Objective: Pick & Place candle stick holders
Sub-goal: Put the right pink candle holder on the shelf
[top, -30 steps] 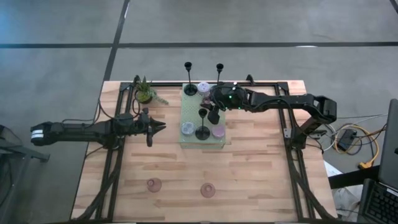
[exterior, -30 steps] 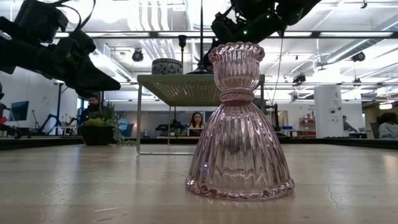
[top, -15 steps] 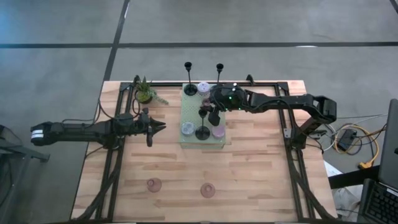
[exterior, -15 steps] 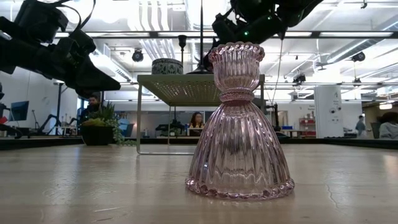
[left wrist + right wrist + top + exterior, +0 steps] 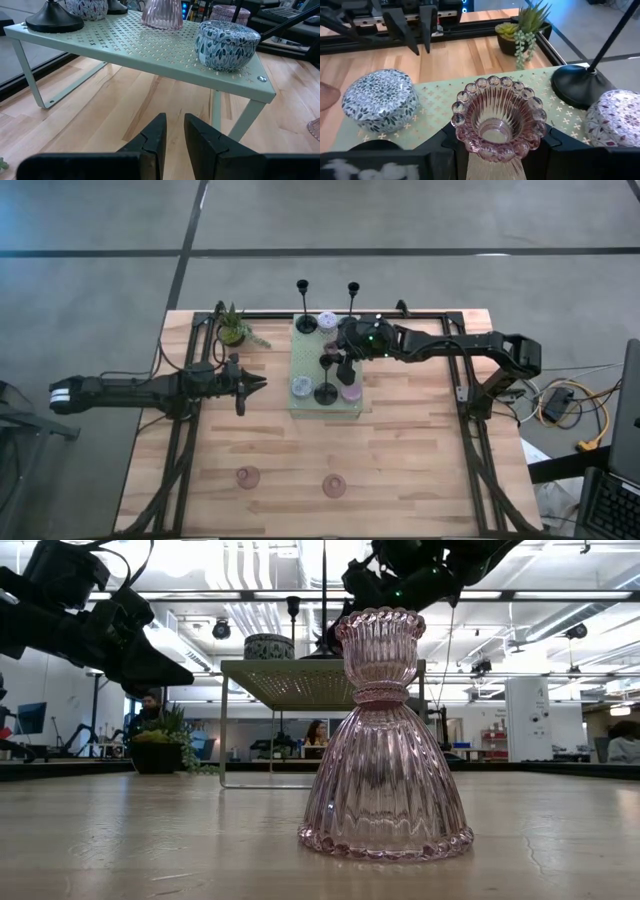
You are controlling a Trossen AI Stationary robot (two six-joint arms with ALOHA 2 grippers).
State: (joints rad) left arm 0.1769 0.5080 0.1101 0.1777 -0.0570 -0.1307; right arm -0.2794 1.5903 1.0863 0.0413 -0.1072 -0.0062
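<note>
The pink ribbed glass candle holder [image 5: 495, 117] is upright, clamped between the two fingers of the right claw [image 5: 496, 139], its beaded rim facing up. It is over the middle of the pale green perforated rack [image 5: 150, 50]; whether its foot touches the rack cannot be told. To one side of this claw a blue patterned tin [image 5: 379, 100] sits on the rack. To the other side are the round black base of a tall candlestick [image 5: 580, 85] and a lilac patterned tin [image 5: 612, 125]. Past the claw, off the rack, is a small potted plant [image 5: 522, 30].

The left claw [image 5: 255, 385] hangs well short of the rack, its fingers a narrow gap apart and holding nothing. Two more pink holders [image 5: 247, 477] [image 5: 334, 486] are far from both claws at the near side of the bench [image 5: 400, 450].

Since a second ago the right claw has edged only slightly over the rack, and nothing else has shifted.
</note>
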